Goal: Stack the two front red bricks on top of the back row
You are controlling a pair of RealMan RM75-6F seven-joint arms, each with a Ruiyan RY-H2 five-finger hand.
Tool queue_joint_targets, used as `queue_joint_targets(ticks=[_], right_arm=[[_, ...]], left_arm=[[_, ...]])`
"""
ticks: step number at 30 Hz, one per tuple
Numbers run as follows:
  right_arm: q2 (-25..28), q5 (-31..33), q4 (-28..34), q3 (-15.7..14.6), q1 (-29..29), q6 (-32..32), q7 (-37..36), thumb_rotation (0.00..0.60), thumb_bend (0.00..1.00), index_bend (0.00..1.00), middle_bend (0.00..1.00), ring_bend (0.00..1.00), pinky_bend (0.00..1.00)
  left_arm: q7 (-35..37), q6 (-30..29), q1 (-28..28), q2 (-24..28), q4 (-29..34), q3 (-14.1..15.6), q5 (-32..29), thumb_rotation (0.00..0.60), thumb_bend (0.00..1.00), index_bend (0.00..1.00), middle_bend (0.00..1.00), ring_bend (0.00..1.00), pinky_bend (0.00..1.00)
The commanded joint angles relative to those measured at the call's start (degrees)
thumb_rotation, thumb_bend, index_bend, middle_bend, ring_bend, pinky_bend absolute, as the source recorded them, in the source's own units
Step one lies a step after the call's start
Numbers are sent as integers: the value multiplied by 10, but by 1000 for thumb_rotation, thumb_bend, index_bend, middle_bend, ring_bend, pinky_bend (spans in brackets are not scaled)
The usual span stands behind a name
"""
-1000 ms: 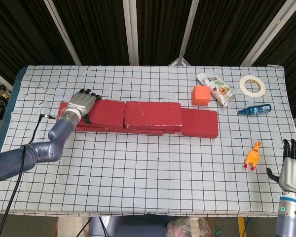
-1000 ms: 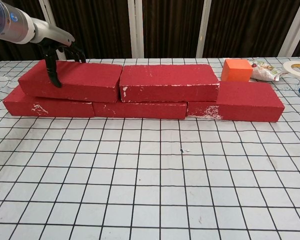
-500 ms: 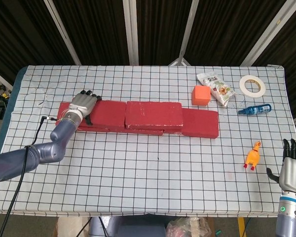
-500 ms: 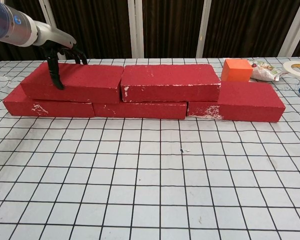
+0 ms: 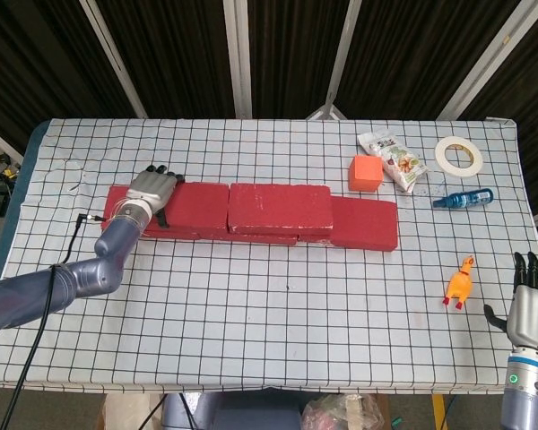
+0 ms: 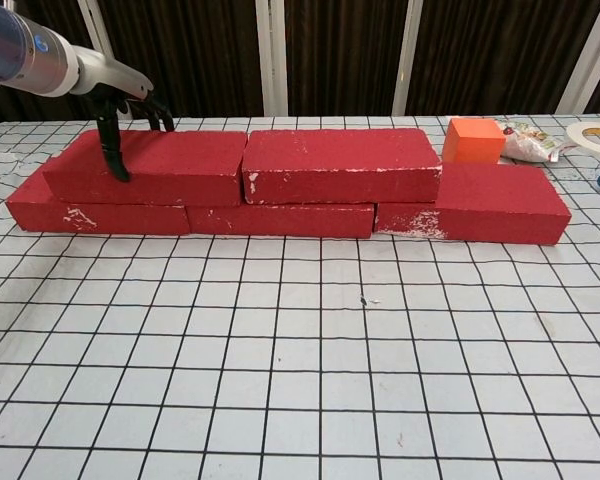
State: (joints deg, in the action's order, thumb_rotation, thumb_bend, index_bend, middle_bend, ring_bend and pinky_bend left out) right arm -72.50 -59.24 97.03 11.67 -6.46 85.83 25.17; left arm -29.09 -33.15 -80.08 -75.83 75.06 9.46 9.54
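Three red bricks form the back row, its bare right brick [image 5: 363,222] [image 6: 500,200] showing at the end. Two more red bricks lie on top: the left one [image 5: 195,205] [image 6: 165,165] and the right one [image 5: 280,207] [image 6: 340,165], end to end and nearly touching. My left hand [image 5: 151,190] [image 6: 125,110] grips the left end of the top left brick, thumb down its front face and the other fingers over the back. At the table's near right corner my right hand [image 5: 531,305] is held level, with fingers apart, holding nothing.
Behind the row's right end stand an orange cube [image 5: 365,173] [image 6: 473,140], a snack bag [image 5: 393,159] and a tape roll [image 5: 458,154]. A blue bottle [image 5: 462,199] and a yellow rubber chicken [image 5: 459,283] lie on the right side.
The top left brick has slid a little to the right with my left hand on it, closer to the other top brick. The right hand has not moved.
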Motion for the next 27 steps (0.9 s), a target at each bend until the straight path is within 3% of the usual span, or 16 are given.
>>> queue_joint_targets(ticks=[1,21,27], right_arm=[[0,0,0,0,0,0,0,600,236,0,0,0,0],[-2,3,-1,0,-2,-1,4,600,236,0,0,0,0],[-2,3,-2,-1,-3,-4,6,600,236,0,0,0,0]], left_arm=[[1,-1,0,1,2,-3,-1,600,0,167,137,10,59],[-22,-11,-7,0,6,3,-27,600,0,52,5,0,59],[-41,-38,-16,27,42,8,-33,600,0,0,0,0,49]])
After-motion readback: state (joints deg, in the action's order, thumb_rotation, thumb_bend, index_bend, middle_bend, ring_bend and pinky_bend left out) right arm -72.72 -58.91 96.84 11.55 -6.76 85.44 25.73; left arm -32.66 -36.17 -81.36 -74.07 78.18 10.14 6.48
